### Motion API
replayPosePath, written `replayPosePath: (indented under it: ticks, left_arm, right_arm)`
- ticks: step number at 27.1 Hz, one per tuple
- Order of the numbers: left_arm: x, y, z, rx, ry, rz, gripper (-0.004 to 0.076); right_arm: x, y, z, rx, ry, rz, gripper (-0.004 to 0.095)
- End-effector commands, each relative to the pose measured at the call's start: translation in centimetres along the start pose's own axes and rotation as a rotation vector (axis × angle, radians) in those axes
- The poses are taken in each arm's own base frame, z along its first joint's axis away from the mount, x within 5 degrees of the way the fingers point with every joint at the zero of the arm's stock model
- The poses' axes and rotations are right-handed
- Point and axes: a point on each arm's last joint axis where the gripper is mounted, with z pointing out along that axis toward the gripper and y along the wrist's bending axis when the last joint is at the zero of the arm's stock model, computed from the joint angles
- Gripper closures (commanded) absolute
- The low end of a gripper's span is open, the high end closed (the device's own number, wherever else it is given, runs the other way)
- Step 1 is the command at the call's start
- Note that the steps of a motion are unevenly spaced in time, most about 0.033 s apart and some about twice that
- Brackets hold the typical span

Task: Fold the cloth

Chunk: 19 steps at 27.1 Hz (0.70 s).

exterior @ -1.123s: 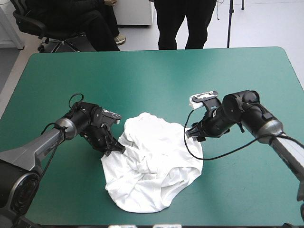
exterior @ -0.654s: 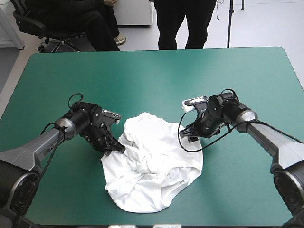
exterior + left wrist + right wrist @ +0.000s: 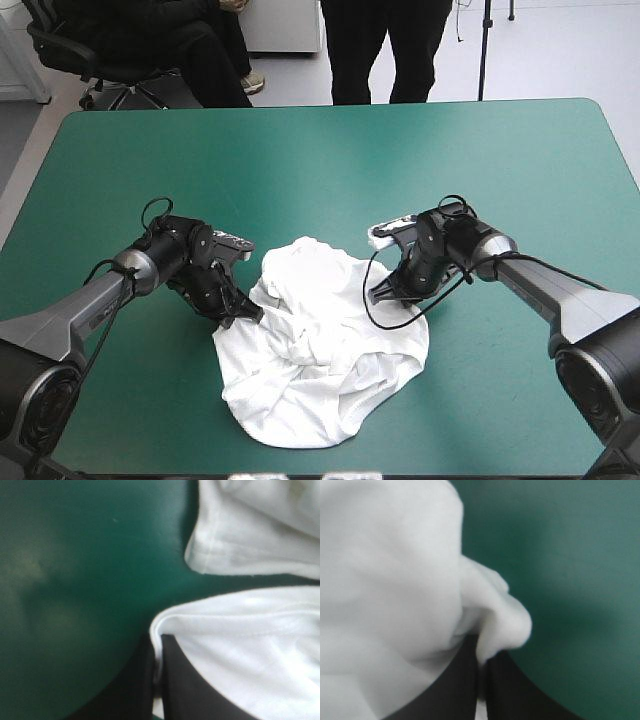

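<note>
The white T-shirt [image 3: 320, 345] lies crumpled in a heap on the teal-green table [image 3: 330, 160], near its front middle. My left gripper [image 3: 238, 313] is at the heap's left edge, shut on the T-shirt. In the left wrist view the black fingers [image 3: 185, 685] meet with a hemmed fold of T-shirt [image 3: 240, 630] pinched between them. My right gripper [image 3: 385, 292] sits at the heap's right edge, low on the cloth. The right wrist view shows its fingers [image 3: 465, 685] together in an arch, with a bunched ridge of T-shirt [image 3: 490, 620] caught at their tips.
Bare teal-green cover stretches around the heap, widest toward the far edge [image 3: 330, 108]. A black cable loop [image 3: 385, 318] from the right wrist rests on the shirt's right side.
My right arm slid left onto the shirt's right edge, and its fingers went from apart to shut on the cloth. The left arm has stayed put, still gripping.
</note>
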Motion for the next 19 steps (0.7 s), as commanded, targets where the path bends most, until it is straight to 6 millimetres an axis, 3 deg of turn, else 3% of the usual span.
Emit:
replayPosePath:
  ticks: [1,3,7,13,15,19]
  left_arm:
    - [0.0,-1.3,-2.8,0.084,-0.105,-0.04,0.0741]
    - [0.3,-1.2,-5.5,0.071,-0.197,-0.04,0.0741]
    - [1.1,-1.5,-10.9,0.052,-0.384,-0.054,0.0741]
    - [3.7,-2.7,-19.8,0.035,-0.665,-0.028,0.0741]
    - [5.5,-3.5,-24.3,0.025,-0.792,0.003,0.0741]
    - [8.2,-4.6,-30.2,0.02,-0.987,0.02,0.0741]
  right_arm:
    - [0.6,-2.4,-4.4,0.064,-0.08,0.021,0.0925]
    - [1.3,-3.7,-6.8,0.047,-0.124,0.056,0.0925]
    - [3.0,-4.5,-11.2,0.016,-0.242,0.078,0.0925]
    - [5.8,-2.7,-19.0,0.005,-0.473,0.037,0.0925]
    - [6.9,-1.7,-23.8,-0.008,-0.634,0.011,0.0926]
    - [8.4,-0.5,-29.8,0.0,-0.835,-0.027,0.0925]
